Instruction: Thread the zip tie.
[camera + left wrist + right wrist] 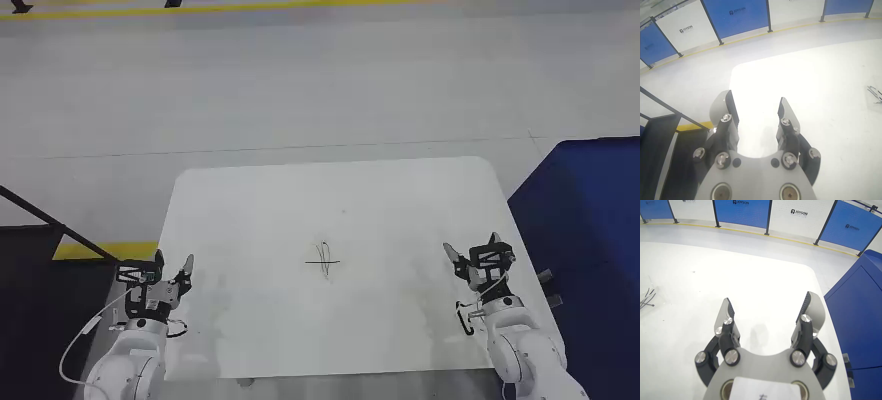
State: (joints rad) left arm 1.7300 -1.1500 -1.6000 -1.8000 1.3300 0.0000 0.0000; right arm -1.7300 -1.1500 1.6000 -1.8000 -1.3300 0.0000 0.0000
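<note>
Thin dark zip ties (323, 260) lie crossed in a small bundle near the middle of the white table (260, 330). The same zip ties (875, 94) sit at the edge of the left wrist view, and the zip ties (647, 300) appear again at the edge of the right wrist view. My left gripper (172, 266) hovers over the table's near left corner, open and holding nothing; the left gripper (756, 98) has bare table between its fingers. Over the near right side my right gripper (472, 250) is open too; nothing lies inside the right gripper (767, 298).
A blue cabinet (590, 240) stands close against the table's right edge. A dark railing (50, 225) and a black panel sit off the left corner. Grey floor with a yellow line (200, 10) lies beyond the far edge.
</note>
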